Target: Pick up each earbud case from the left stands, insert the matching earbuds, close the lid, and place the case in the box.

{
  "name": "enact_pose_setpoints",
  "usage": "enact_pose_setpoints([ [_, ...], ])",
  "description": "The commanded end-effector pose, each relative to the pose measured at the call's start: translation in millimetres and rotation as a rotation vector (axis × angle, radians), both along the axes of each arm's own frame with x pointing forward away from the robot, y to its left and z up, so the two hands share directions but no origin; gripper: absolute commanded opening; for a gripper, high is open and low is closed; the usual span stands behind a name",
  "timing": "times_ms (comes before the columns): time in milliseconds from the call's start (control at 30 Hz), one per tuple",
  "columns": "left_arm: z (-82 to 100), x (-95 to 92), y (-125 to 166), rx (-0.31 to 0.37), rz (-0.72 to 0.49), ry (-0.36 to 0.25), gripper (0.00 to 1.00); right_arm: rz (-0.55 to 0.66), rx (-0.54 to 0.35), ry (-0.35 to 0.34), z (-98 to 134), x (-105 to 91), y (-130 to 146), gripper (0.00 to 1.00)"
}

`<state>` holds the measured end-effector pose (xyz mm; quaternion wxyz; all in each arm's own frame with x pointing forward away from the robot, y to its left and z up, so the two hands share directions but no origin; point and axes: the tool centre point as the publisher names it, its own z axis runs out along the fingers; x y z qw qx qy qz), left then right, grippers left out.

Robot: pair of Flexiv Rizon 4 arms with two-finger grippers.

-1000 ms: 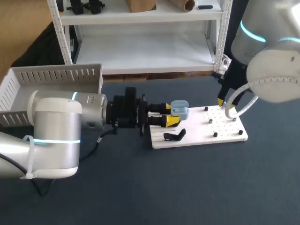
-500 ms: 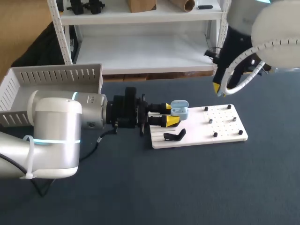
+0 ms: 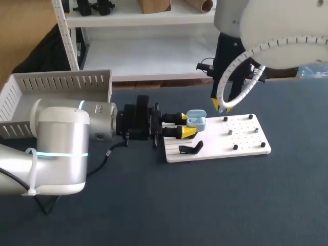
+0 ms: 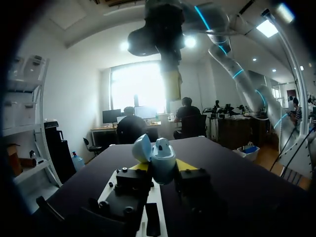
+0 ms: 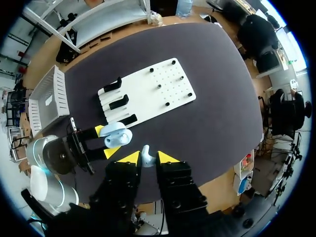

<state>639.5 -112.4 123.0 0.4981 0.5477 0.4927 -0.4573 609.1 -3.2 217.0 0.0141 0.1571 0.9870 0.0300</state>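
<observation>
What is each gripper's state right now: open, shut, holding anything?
Left gripper: shut on the open light-blue earbud case.
Right gripper: shut on a light-blue earbud.

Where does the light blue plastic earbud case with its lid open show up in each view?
Head view: light blue earbud case between the left gripper's yellow tips, at the white pegboard's left end.
Left wrist view: case between its own fingers.
Right wrist view: case ahead of the right gripper.
Shared landmark: the left gripper's yellow tips.
</observation>
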Motion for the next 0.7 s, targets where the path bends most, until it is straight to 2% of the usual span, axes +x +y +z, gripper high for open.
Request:
enact_pose_setpoints([
  [33,-0.3,-1.4,-1,-0.001,0.007,-0.003,0.0,0.0,-0.005,0.006,1,2.0,2,0.0],
  [233,-0.3,-1.4,-1,-0.001,0.007,-0.003,0.0,0.0,-0.005,0.006,1,2.0,2,0.0],
  [500,-0.3,-1.4,-1,-0.001,0.007,-0.003,0.0,0.136,0.005,-0.061,16,-1.8,35,0.0],
  [700,-0.3,-1.4,-1,-0.001,0.007,-0.003,0.0,0.222,0.018,-0.024,10,-7.1,54,0.0],
])
